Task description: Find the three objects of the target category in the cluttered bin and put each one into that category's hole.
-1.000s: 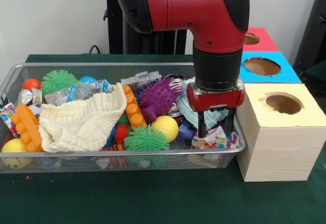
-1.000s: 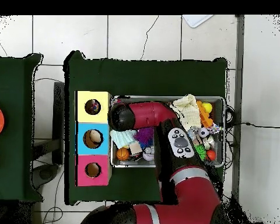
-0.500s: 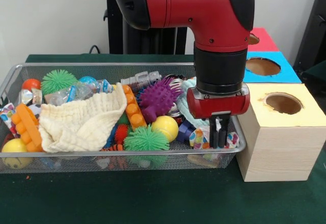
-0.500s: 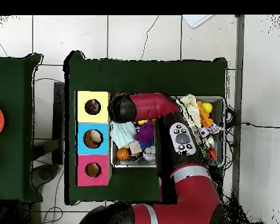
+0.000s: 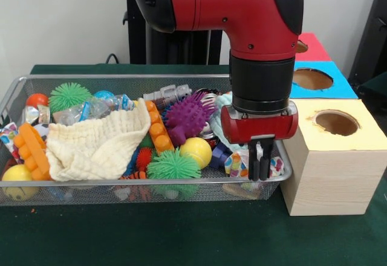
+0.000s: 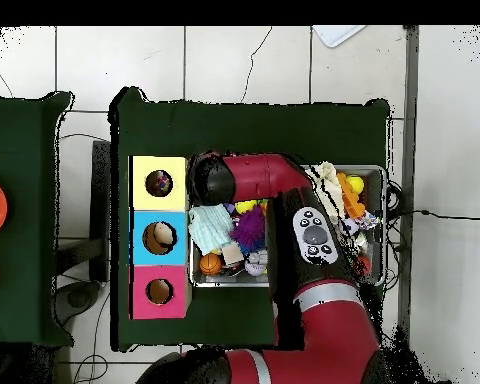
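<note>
The silver wire-mesh bin [image 5: 121, 185] lies on the green table and is full of toys. My gripper [image 5: 260, 169] reaches down into its front right corner. The fingers [image 5: 254, 163] are pressed together on a white dotted cloth piece [image 5: 234, 164], which shows on both sides of them. Another dotted piece is visible at the left end of the bin. The yellow-topped wooden box stands right of the bin, and its round hole [image 5: 336, 123] is open. In the overhead view the arm hides the gripper. There the bin [image 6: 386, 215] lies right of the yellow box's hole [image 6: 159, 183], which shows something coloured inside.
The bin also holds a cream knit cloth [image 5: 97, 145], a mint knit cloth [image 5: 222, 134], a purple spiky ball [image 5: 187, 116], a yellow ball [image 5: 196, 151], a green spiky ball [image 5: 173, 164] and an orange brick [image 5: 33, 151]. Behind the yellow box stand the blue-topped box [image 5: 314, 80] and the red-topped box [image 5: 308, 47].
The fingers stood open astride the dotted cloth a second ago and have since shut on it. The gripper has risen slightly and come toward the bin's front rim.
</note>
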